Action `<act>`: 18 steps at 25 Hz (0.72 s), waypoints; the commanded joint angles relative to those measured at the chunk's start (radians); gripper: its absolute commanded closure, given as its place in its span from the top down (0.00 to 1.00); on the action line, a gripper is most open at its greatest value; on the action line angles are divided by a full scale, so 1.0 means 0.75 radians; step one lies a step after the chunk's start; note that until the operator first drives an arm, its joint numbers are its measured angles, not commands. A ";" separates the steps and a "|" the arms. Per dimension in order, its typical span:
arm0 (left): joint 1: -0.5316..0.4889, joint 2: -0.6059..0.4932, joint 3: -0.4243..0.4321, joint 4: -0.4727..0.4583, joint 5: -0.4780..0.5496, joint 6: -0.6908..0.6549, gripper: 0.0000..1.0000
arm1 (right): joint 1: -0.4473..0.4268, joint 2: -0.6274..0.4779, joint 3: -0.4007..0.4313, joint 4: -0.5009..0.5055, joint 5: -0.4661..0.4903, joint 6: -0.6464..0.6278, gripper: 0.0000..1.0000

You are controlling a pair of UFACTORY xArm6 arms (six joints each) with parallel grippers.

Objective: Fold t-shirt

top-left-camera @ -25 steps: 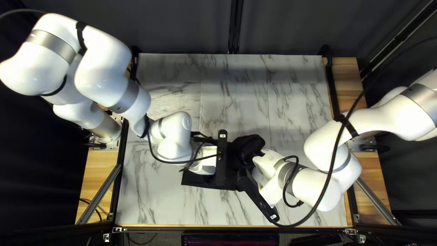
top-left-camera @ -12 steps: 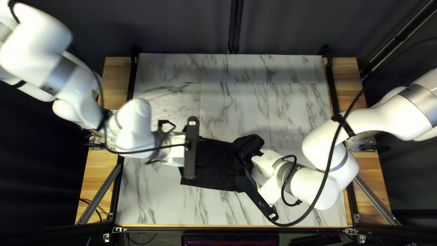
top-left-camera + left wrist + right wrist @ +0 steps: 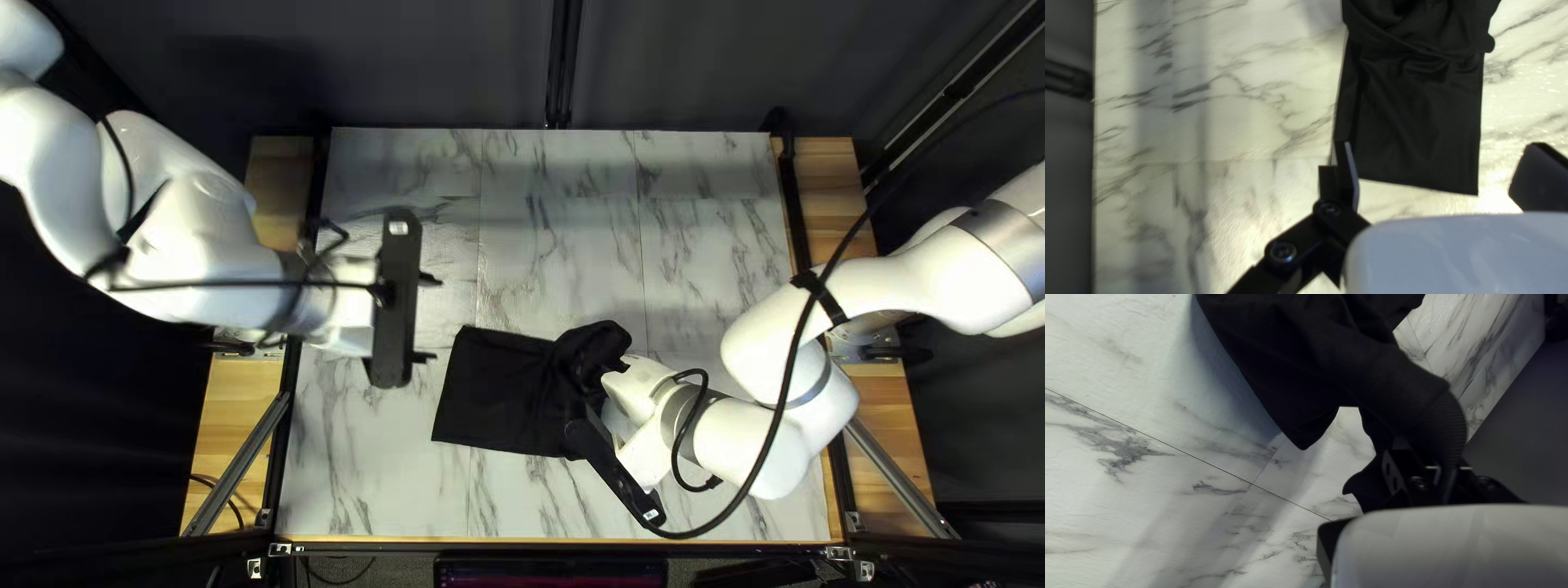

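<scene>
The black cloth t-shirt [image 3: 490,394] lies lengthwise across the white marbled table [image 3: 555,240]: the black left gripper [image 3: 1440,146], fingers spread, near but off its flat end; the black right gripper [image 3: 1448,469], nearer, clenched on its bunched end.

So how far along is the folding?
Partway, it seems. One end of the black t-shirt lies fairly flat with straight edges, which looks done. In hand: my right gripper grips the bunched other end, while my left gripper is open, off the cloth. Probably left: laying that bunched end down, smoothing it and finishing the fold.
</scene>
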 commanded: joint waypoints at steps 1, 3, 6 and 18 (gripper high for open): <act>-0.011 0.041 -0.311 -0.093 0.352 0.148 1.00 | 0.000 0.003 -0.004 0.002 -0.001 0.001 0.00; -0.012 0.055 -0.437 -0.105 0.481 0.195 1.00 | -0.001 0.004 -0.004 0.003 -0.003 0.003 0.00; -0.017 0.020 -0.495 -0.092 0.574 0.220 1.00 | -0.004 0.008 -0.004 0.003 -0.010 0.004 0.00; -0.017 0.020 -0.495 -0.092 0.574 0.220 1.00 | -0.019 -0.009 0.004 0.017 -0.014 -0.020 0.00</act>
